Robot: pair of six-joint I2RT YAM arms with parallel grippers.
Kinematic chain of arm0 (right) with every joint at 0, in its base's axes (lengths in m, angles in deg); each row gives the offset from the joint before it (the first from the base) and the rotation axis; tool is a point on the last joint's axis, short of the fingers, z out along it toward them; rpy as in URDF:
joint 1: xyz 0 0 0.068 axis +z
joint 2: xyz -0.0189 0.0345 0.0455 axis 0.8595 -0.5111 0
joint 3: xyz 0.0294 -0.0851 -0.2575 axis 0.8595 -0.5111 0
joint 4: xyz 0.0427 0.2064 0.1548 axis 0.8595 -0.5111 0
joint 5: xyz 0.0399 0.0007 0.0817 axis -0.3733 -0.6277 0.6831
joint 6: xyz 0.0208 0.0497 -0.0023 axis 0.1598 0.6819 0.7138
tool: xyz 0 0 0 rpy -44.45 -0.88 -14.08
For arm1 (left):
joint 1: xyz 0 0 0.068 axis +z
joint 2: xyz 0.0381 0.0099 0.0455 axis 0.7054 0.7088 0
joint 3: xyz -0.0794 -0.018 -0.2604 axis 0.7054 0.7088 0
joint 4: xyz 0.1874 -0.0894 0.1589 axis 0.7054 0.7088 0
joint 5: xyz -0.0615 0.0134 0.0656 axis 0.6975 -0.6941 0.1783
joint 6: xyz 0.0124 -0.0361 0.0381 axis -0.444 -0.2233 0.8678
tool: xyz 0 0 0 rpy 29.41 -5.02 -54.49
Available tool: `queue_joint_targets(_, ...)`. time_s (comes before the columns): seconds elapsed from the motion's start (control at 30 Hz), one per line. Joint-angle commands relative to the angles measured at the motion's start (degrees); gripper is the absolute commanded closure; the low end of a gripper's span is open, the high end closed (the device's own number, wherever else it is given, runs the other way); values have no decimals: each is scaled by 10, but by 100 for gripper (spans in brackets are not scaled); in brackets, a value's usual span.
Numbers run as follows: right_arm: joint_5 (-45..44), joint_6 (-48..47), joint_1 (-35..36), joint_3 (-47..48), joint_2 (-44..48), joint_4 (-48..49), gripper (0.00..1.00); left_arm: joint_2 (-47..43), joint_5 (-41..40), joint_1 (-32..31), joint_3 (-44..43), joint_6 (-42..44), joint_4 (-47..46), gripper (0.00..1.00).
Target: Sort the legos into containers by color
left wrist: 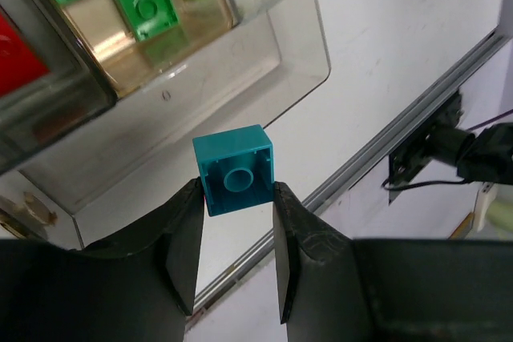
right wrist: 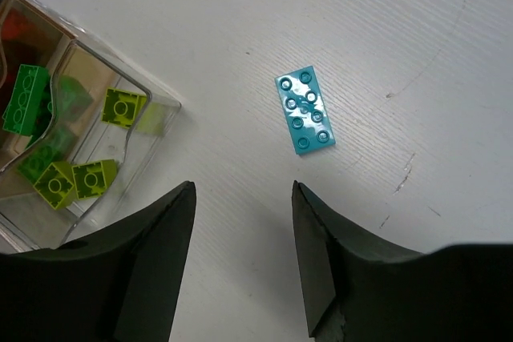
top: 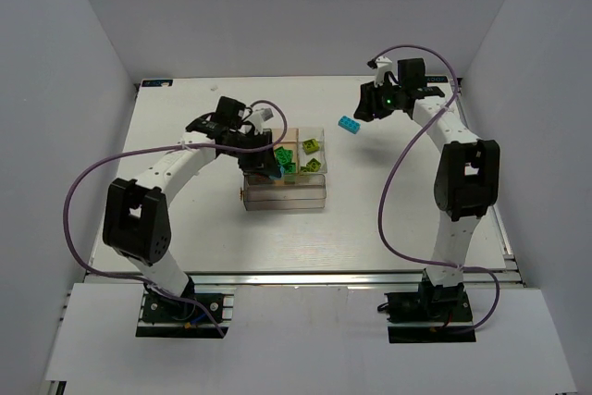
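Observation:
My left gripper (top: 265, 164) hangs over the clear divided container (top: 285, 195) and is shut on a small cyan brick (left wrist: 234, 167), held by its sides with its hollow underside toward the wrist camera. Below it is a clear, empty compartment (left wrist: 200, 78). Green bricks (top: 283, 156) and lime bricks (top: 313, 146) lie in the far compartments. A red brick (left wrist: 14, 55) shows in a grey compartment. My right gripper (top: 366, 106) is open and empty above the table. A long cyan brick (right wrist: 304, 109) lies studs up beyond its fingertips (right wrist: 183, 194), also seen from above (top: 349, 124).
The container's corner (right wrist: 164, 103) with lime bricks (right wrist: 122, 107) and a green brick (right wrist: 24, 98) sits left of the right gripper. White walls close the table on three sides. An aluminium rail (left wrist: 417, 106) runs along the table edge.

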Motion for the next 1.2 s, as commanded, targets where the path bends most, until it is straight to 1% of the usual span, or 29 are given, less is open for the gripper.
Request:
queue_joint_targets(0.0,-7,-8,-1,4,-1,1,42,7,-32,-16,-13,28,55,78)
queue_joint_targets(0.03,-7,-8,0,5,-3,0,39,11,-60,-22,-14,28,60,72)
queue_joint_targets(0.07,-7,-8,-1,9,-4,-6,31,16,-71,-27,-15,27,61,63)
queue_joint_targets(0.13,-4,-12,0,17,-8,-11,22,20,-106,-27,-20,20,63,49)
queue_joint_targets(0.17,-3,-15,0,18,-8,-9,14,25,-113,-27,-22,19,61,40)
queue_joint_targets(0.2,-9,-18,-1,19,-12,-9,11,27,-124,-27,-33,15,63,38)
queue_joint_targets(0.27,-17,-23,1,34,-21,-13,11,32,-141,-33,-42,12,63,35)
queue_joint_targets(0.3,-28,-25,2,38,-31,-14,11,35,-145,-33,-48,8,61,32)
queue_joint_targets(0.37,-39,-44,3,51,-43,-17,11,37,-149,-33,-62,6,59,30)
queue_joint_targets(0.43,-53,-61,6,58,-65,-21,11,36,-145,-33,-77,5,63,30)
queue_joint_targets(0.47,-56,-72,5,68,-74,-21,11,32,-145,-33,-80,4,63,31)
queue_joint_targets(0.5,-60,-101,5,75,-93,-24,11,25,-144,-33,-82,-4,58,36)
queue_joint_targets(0.53,-75,-113,8,82,-106,-24,11,4,-146,-27,-79,-11,50,58)
queue_joint_targets(0.57,-83,-127,8,103,-117,-26,11,-13,-151,-21,-64,-21,37,73)
queue_joint_targets(0.6,-90,-153,8,112,-138,-29,11,-33,-161,-21,-51,-46,9,85)
queue_joint_targets(0.63,-97,-164,11,118,-147,-28,11,-75,-177,-15,-38,-59,-7,94)
queue_joint_targets(0.67,-97,-177,11,119,-152,-22,11,-98,-195,-15,-7,-71,-23,95)
queue_joint_targets(0.7,-91,-189,16,122,-159,-22,11,-116,-207,-15,10,-91,-49,91)
queue_joint_targets(0.73,-87,-210,18,126,-165,-24,11,-146,-216,-15,25,-102,-59,75)
queue_joint_targets(0.83,-88,-230,29,162,-192,-38,11,-176,-224,-15,81,-136,-79,57)
queue_joint_targets(0.87,-92,-236,32,171,-200,-49,11,-191,-225,-15,96,-146,-84,48)
queue_joint_targets(0.93,-105,-243,41,199,-224,-56,12,-205,-224,-15,136,-166,-94,47)
queue_joint_targets(1.0,-117,-254,48,207,-239,-56,18,-224,-232,-15,154,-183,-102,45)
queue_joint_targets(1.03,-118,-257,50,204,-240,-54,24,-230,-238,-15,168,-187,-104,45)
queue_joint_targets(1.07,-119,-258,52,201,-240,-52,44,-235,-253,-15,173,-191,-104,45)
queue_joint_targets(1.13,-115,-255,51,193,-238,-49,68,-249,-271,-15,184,-202,-103,44)
queue_joint_targets(1.17,-113,-253,50,188,-236,-51,88,-254,-282,-15,187,-203,-101,44)
